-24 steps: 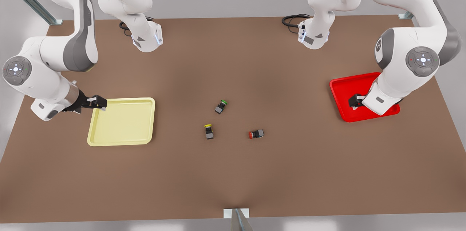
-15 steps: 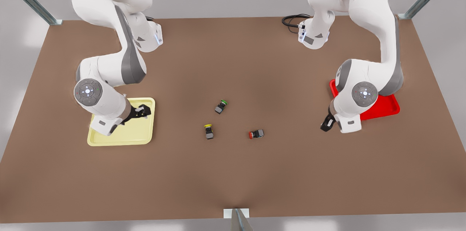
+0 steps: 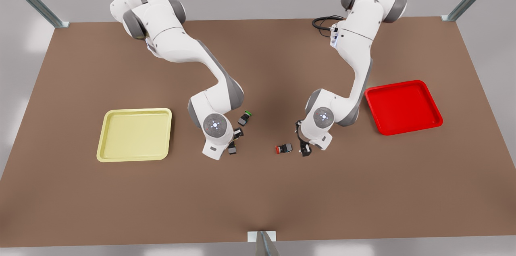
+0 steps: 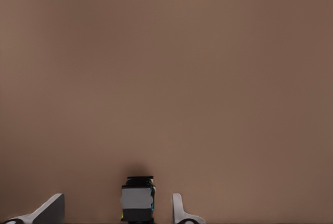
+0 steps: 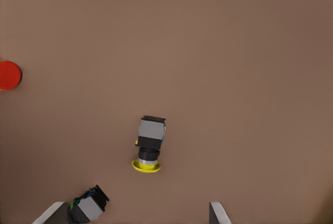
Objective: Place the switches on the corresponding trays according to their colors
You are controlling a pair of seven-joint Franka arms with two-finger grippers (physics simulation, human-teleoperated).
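Heads up on what's hard to read. In the front view the right arm's wrist covers most of the yellow switch [image 5: 150, 143], with just a bit of dark body poking out. The right wrist view shows it whole: lying on its side on the table [image 3: 258, 191], long axis body-to-cap, cap pointing toward the camera end. The right gripper [image 3: 238, 134] hangs over it, fingers [image 5: 218, 212] spread wide and cut off at the frame edge. The green-capped switch [image 3: 244, 118] is just beside 1 of them.

The left wrist view has a grey-bodied switch sitting between the left fingers [image 4: 50, 209], not touching either. It's clipped by the frame and I can't see its cap there. In the front view the left gripper [image 3: 304, 150], fingers wide apart, sits low beside the body end of the red switch [image 3: 284, 148]. That switch lies flat, long axis across the view, cap toward the front view's left.

All 3 switches are between the 2 trays: yellow tray [image 3: 135, 155] on the front view's left, red tray [image 3: 403, 107] on its right.
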